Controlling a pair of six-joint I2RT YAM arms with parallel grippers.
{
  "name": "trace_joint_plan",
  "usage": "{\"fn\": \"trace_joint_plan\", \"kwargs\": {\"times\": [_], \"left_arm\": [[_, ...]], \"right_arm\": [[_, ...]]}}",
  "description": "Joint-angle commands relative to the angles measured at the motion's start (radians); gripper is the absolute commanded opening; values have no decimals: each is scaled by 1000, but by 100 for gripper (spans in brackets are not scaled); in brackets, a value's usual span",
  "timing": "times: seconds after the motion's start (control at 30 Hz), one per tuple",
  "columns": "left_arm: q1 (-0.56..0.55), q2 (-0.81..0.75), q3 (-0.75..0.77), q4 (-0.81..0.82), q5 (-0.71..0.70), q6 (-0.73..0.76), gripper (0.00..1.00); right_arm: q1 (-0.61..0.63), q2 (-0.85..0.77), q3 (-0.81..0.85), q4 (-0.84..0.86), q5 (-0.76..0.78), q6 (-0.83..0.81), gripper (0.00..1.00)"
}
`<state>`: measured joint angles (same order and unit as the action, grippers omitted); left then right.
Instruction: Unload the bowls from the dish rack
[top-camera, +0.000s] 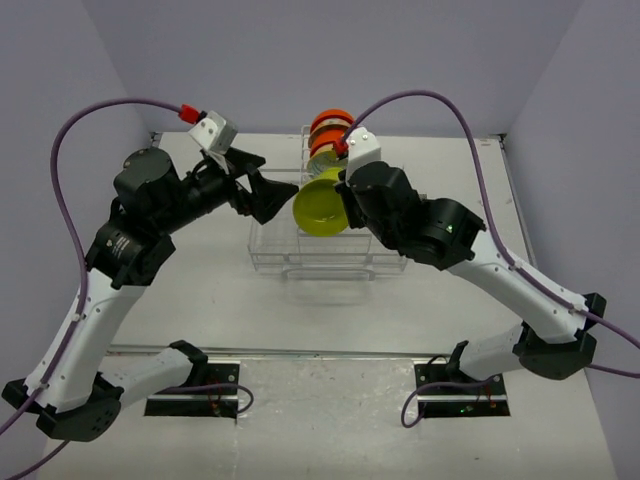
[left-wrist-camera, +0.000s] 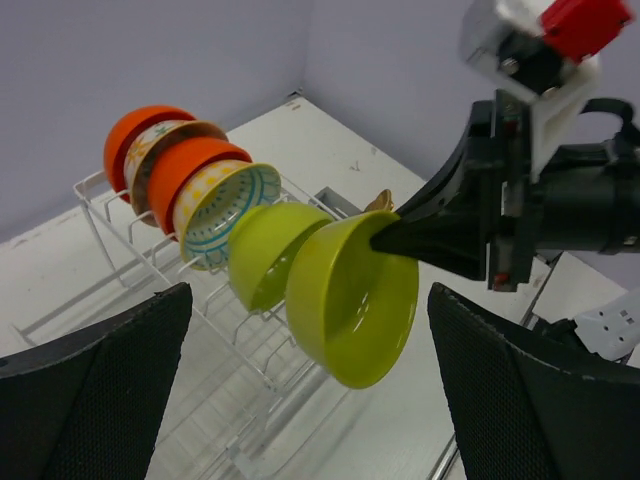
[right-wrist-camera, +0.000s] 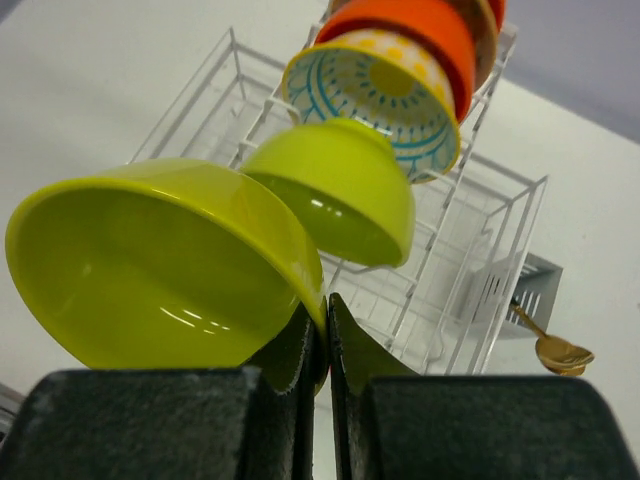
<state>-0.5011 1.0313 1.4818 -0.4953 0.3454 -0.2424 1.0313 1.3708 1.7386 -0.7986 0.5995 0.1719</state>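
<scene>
Lime-green bowl (right-wrist-camera: 150, 270), rim tight in the barely parted right gripper (right-wrist-camera: 327, 335).

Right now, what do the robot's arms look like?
The left arm and right arm are white lower down, chunky black near the wrists. A purple cable loops to each wrist, with a red plug on a white block. The fingers are black and grainy.
</scene>
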Motion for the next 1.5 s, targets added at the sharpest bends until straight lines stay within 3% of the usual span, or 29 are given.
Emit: {"fn": "trace_joint_plan", "kwargs": {"times": [0.0,0.17,0.4,0.43,0.57,0.63,0.67,0.7,0.97,1.07,1.17,1.23,1.33,1.4,1.43,1.47], "left_arm": [[-53,39,48,-35,4,120,100],[-71,81,60,-92,-205,138,90],[-129,131,98,-158,-252,156,64],[-132,130,98,-172,-272,160,56],[-143,121,95,-200,-312,172,48],[-149,118,87,-204,-339,164,31],[-149,118,86,-210,-406,160,9],[-151,119,89,-215,-433,157,0],[-151,84,66,-174,-675,55,0],[-151,32,38,-135,-712,12,0],[-151,7,46,-155,-833,-55,0],[-149,13,55,-208,-1018,-155,0],[-104,58,57,-276,-1173,-277,0],[97,125,26,-267,-1089,-316,0],[193,142,0,-212,-881,-322,0],[342,157,-30,-177,-794,-334,0]], "right_arm": [[3,13,71,-96,-36,142,0],[7,48,113,-117,-46,196,0],[35,178,263,-215,9,245,0],[39,186,285,-220,19,248,0],[49,206,311,-225,46,256,0],[53,211,318,-220,48,259,0],[59,212,322,-215,49,259,0],[62,212,322,-206,45,259,0],[78,139,222,-35,-64,250,6],[78,90,168,39,-66,241,36],[76,59,145,71,-44,233,83],[78,30,125,72,-20,229,91],[69,-42,64,75,6,227,95],[59,-82,24,85,8,203,98],[55,-101,-14,90,6,190,98],[46,-139,-36,113,2,139,99]]}}
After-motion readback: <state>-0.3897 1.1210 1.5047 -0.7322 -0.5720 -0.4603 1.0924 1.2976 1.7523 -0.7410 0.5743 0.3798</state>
